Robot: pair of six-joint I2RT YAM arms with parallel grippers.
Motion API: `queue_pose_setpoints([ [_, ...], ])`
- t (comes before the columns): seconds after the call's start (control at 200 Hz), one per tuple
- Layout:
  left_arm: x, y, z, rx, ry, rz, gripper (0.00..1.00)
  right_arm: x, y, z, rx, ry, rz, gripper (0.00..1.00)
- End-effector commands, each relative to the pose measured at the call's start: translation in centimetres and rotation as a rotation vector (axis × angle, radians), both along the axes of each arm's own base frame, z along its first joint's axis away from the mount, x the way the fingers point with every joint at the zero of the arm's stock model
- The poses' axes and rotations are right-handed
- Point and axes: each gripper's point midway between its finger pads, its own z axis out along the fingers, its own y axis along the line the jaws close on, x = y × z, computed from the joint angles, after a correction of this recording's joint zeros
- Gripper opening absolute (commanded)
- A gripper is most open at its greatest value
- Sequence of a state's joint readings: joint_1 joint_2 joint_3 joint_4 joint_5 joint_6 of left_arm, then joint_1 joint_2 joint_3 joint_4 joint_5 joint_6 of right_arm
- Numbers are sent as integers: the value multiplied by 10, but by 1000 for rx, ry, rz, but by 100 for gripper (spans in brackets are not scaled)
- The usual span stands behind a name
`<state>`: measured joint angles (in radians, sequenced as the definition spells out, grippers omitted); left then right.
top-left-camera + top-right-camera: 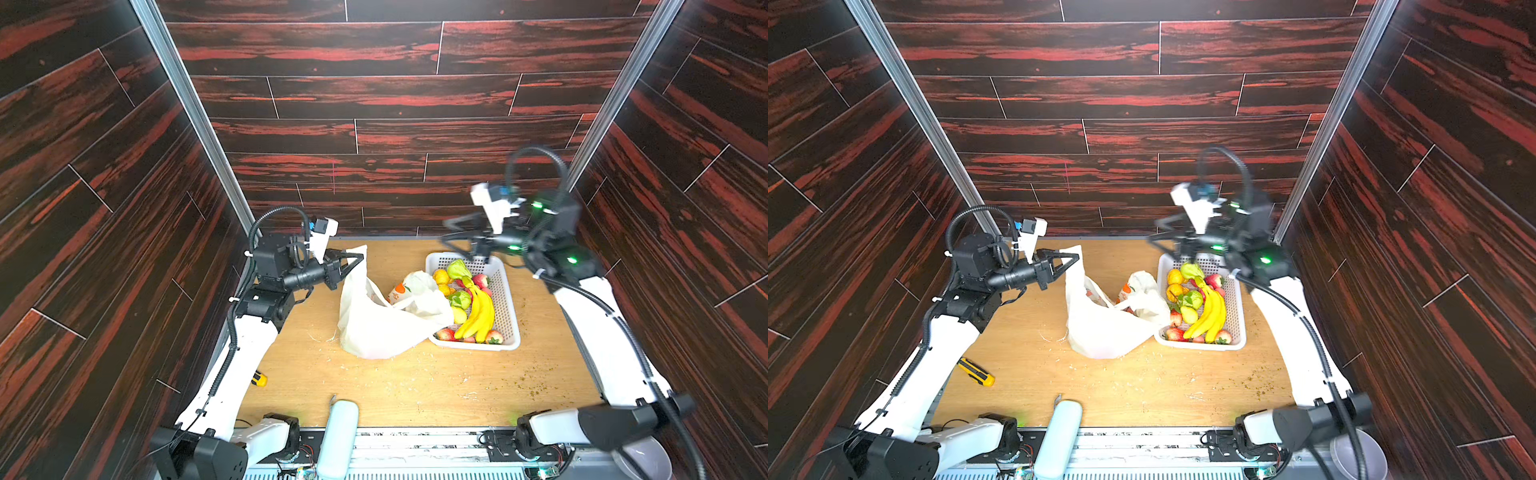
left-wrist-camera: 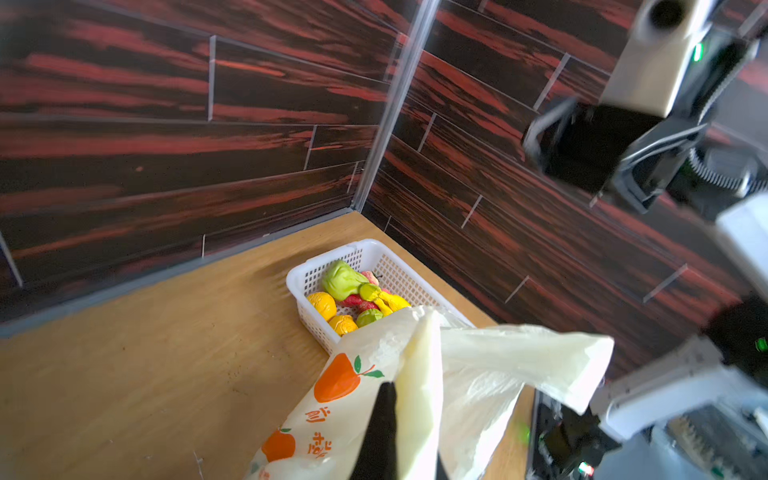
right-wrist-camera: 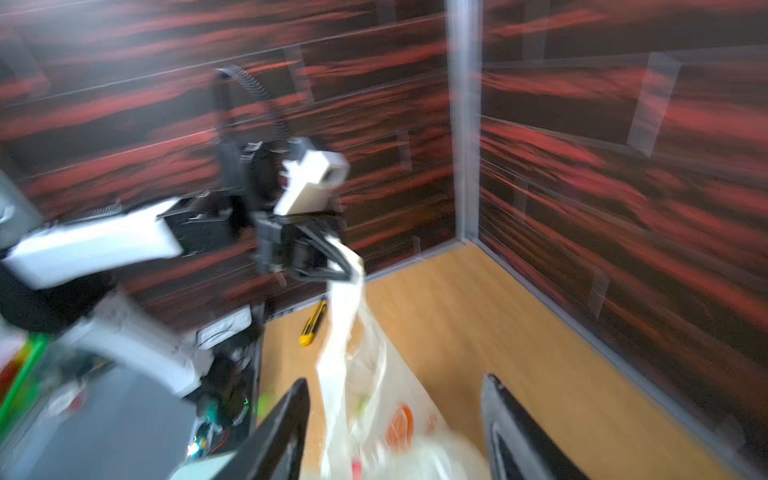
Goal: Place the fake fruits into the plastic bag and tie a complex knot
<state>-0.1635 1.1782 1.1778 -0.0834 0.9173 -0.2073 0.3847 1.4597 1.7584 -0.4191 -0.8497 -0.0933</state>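
Dark red-and-black wood-grain wall panels (image 1: 395,95) enclose a light wooden tabletop (image 1: 415,386) strewn with pale crumbs. Left gripper (image 1: 358,258): black jaws pressed together on one handle loop of the thin translucent cream-white plastic bag (image 1: 374,328) printed with orange fruits and orange lettering, holding that loop up over the far left of the table; in the left wrist view the pinched strip stands beside a black finger (image 2: 384,419). Bag body: slumped on the middle of the table, mouth open, its right side draped over the left rim of the white perforated rectangular plastic basket (image 1: 510,320). Right gripper (image 1: 445,232): blurred, raised above the basket's far left corner, jaws spread wide and empty; in the right wrist view the bag shows below and between its parted fingers. Fake fruits (image 1: 459,300), small and glossy: in the basket, namely a yellow banana bunch (image 1: 480,318), yellow lemons (image 1: 440,276), yellow-green pears (image 1: 457,269) and red strawberries (image 1: 494,337). Yellow-and-black utility knife (image 1: 976,372): flat near the table's left edge, well apart from the bag.
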Motion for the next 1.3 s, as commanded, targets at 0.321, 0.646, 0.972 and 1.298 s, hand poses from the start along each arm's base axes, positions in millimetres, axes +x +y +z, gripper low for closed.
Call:
queue_pose_setpoints([
  [0.321,-32,-8,2,42,-143,-130,0,-22,119,-65,-225,-157,322,63],
  [0.646,-31,-9,-3,61,-141,-136,0,-29,138,-77,-241,-129,376,46],
  [0.972,-32,-10,-2,63,-146,-135,0,-29,141,-74,-232,-125,367,12],
  [1.298,-29,-4,-8,74,-160,-68,39,-28,132,-50,-193,-140,313,0],
])
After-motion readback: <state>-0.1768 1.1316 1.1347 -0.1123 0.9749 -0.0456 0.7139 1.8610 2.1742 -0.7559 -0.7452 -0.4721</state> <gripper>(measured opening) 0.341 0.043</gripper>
